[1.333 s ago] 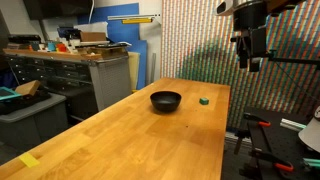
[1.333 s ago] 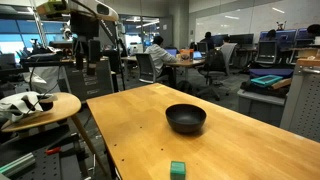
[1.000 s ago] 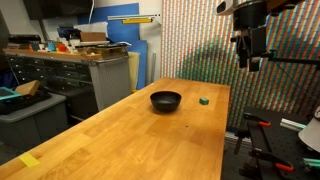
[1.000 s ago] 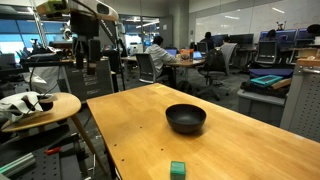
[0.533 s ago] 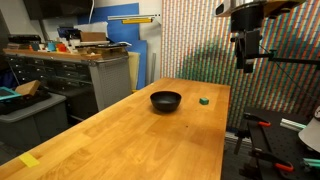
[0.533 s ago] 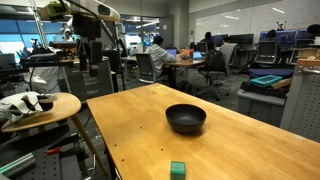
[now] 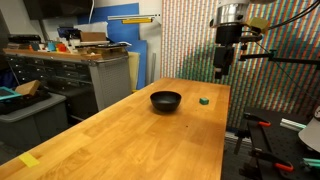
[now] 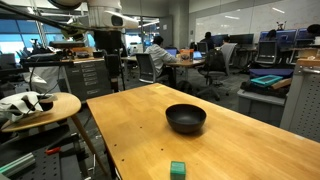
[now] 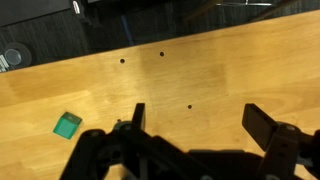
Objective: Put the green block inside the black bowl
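Note:
The tiny green block (image 7: 204, 100) lies on the wooden table (image 7: 130, 135) near its far edge, a little to the side of the black bowl (image 7: 166, 100). Both show in both exterior views, block (image 8: 177, 169) and bowl (image 8: 186, 118). In the wrist view the block (image 9: 67, 125) lies at the lower left, outside the fingers. My gripper (image 7: 221, 70) hangs high above the table edge, open and empty, also seen in an exterior view (image 8: 109, 68). The wrist view shows its fingers (image 9: 200, 118) spread wide over bare wood.
A round side table with a white object (image 8: 38, 103) stands beside the wooden table. Cabinets and a workbench (image 7: 70, 70) stand beyond one long edge. A colourful striped backdrop (image 7: 200, 40) is behind the far end. Small dark holes (image 9: 161, 54) dot the tabletop.
The arm has swung in from beyond the table's edge to over the tabletop, towards the block and bowl. The block and bowl have not moved.

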`<action>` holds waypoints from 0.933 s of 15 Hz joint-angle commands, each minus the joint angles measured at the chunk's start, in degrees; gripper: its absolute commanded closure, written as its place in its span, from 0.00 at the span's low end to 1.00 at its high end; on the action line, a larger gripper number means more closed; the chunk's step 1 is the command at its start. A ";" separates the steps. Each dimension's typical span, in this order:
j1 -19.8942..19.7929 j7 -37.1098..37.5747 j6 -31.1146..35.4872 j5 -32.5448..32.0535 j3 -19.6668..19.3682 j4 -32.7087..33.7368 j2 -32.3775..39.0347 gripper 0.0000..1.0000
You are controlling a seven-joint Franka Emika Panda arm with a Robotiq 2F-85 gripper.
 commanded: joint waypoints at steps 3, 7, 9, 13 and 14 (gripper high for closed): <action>-5.77 9.38 8.28 -3.95 0.91 0.04 5.22 0.00; -10.28 13.67 14.33 -8.55 -0.15 0.04 10.18 0.00; -12.19 14.68 16.85 -10.81 -0.84 0.26 12.96 0.00; -15.04 16.41 24.33 -14.67 -2.75 0.94 19.74 0.00; -15.46 16.81 26.57 -15.62 -3.37 1.18 21.42 0.00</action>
